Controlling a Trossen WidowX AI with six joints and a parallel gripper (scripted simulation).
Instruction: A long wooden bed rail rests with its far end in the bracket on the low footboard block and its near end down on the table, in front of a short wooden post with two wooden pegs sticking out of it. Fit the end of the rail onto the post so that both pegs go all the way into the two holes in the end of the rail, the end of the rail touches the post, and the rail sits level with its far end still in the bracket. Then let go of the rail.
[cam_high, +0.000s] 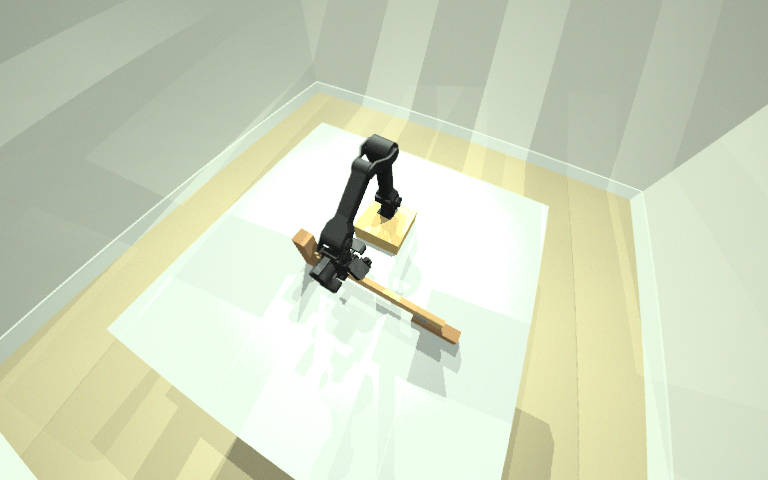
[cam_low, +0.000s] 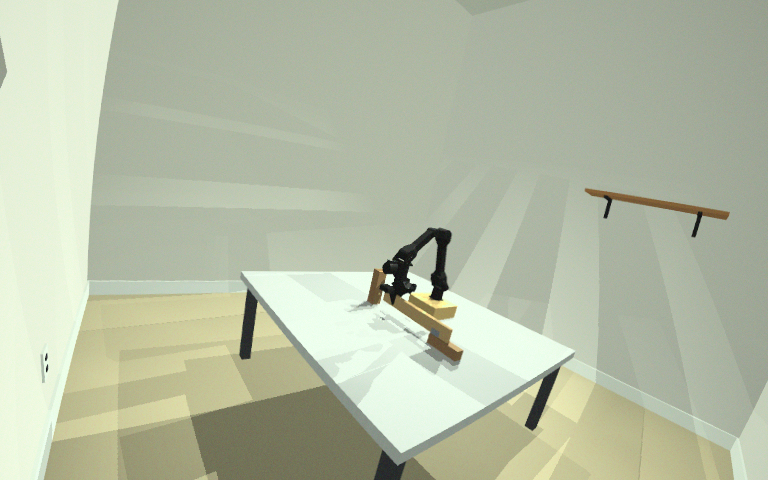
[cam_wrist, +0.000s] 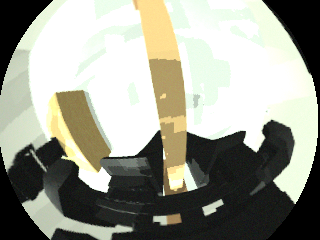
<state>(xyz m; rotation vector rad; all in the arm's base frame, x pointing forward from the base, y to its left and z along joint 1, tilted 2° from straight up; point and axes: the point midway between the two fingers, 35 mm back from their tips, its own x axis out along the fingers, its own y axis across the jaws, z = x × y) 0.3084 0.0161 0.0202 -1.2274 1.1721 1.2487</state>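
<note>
black gripper (cam_high: 346, 272) (cam_low: 393, 297) (cam_wrist: 175, 172) clenches bed rail (cam_high: 396, 296) (cam_low: 419, 313) (cam_wrist: 167, 85) near its post end | rail slants from centre toward lower right, top view | tilted rail could jam against pegs short of post (cam_high: 304, 243) (cam_low: 376, 286)

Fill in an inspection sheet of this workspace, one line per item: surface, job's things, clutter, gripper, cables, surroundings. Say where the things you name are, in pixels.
Surface: white rectangular table (cam_high: 470, 243) (cam_low: 317, 339) on dark legs; shadows across it.
Job's things: long light-wood bed rail (cam_high: 399, 297) (cam_low: 421, 315) (cam_wrist: 162, 35), far end at the low brown wooden footboard block (cam_high: 451, 333) (cam_low: 445, 348); short upright brown wooden post (cam_high: 304, 243) (cam_low: 375, 286) near the other end. Whether the pegs are seated: cannot tell.
Clutter: nothing seen; the yellow wooden slab (cam_high: 379, 236) (cam_low: 446, 311) (cam_wrist: 82, 125) carries the arm.
Gripper: black jaws shut on the rail near the post.
Cables: nothing seen.
Surroundings: pale walls, plank floor, brown wooden wall shelf (cam_low: 656, 203) on black brackets, white wall outlet (cam_low: 44, 363).
</note>
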